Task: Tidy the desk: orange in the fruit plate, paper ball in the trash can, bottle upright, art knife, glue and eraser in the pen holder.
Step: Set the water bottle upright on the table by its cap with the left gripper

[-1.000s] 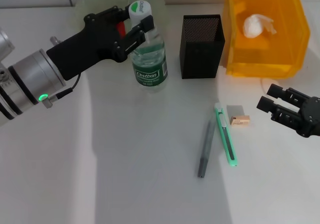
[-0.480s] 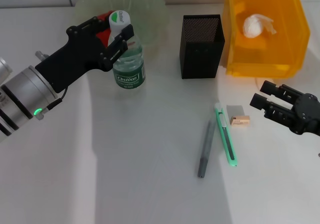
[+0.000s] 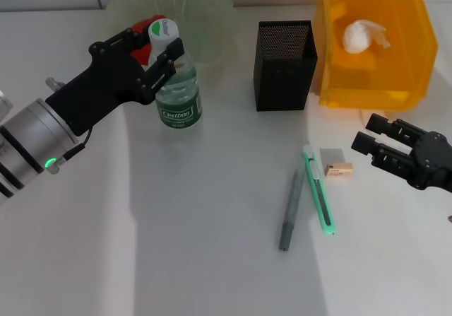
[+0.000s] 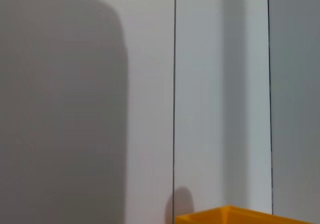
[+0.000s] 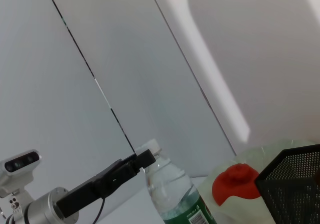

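The clear bottle point(image 3: 176, 90) with a green label stands upright in front of the green fruit plate point(image 3: 208, 8). My left gripper point(image 3: 159, 52) is shut on its neck, just below the white cap; the right wrist view shows the same bottle point(image 5: 175, 189) with that gripper point(image 5: 134, 165) on it. A red-orange fruit point(image 3: 146, 25), the orange, lies in the plate behind the gripper. The paper ball point(image 3: 364, 35) sits in the yellow trash can point(image 3: 332, 83). A green art knife point(image 3: 319, 197), a grey glue stick point(image 3: 289, 210) and a beige eraser point(image 3: 338, 169) lie right of centre. My right gripper point(image 3: 369, 133) hovers open just right of the eraser.
The black mesh pen holder point(image 3: 284, 65) stands between the bottle and the trash can. A small grey shadow point(image 3: 330, 155) lies beside the eraser. The left wrist view shows only a wall and the trash can's rim point(image 4: 240, 216).
My left gripper has carried the upright bottle to the left, away from the pen holder and closer to the plate's front. The right gripper edged slightly left toward the eraser.
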Robot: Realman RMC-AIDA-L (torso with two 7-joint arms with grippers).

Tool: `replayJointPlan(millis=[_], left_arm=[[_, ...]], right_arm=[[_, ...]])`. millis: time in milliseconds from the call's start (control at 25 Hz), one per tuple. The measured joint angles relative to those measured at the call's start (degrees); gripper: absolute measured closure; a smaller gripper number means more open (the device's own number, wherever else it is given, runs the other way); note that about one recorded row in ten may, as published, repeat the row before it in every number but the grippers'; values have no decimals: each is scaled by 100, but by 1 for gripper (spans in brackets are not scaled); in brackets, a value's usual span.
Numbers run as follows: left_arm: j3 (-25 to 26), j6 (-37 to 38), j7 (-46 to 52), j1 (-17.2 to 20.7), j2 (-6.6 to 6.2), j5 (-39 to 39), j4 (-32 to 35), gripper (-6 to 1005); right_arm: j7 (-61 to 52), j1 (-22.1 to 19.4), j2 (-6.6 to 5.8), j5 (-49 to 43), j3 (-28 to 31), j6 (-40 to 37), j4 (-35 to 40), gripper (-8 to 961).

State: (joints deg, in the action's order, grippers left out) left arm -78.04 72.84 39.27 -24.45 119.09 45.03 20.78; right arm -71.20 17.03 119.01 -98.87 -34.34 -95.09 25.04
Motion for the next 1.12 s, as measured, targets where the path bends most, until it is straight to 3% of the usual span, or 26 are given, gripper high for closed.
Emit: replayJointPlan(millis=[680,1120], left_arm=[[-15,-26,-17,5,4,-27,-89,539],[-54,390,-455,6,9,-382,-405,536]], right_arm=[[1,16,-1,0,-3,-1,1,253],[1,20,-1,0,-2,-1,-32,252]])
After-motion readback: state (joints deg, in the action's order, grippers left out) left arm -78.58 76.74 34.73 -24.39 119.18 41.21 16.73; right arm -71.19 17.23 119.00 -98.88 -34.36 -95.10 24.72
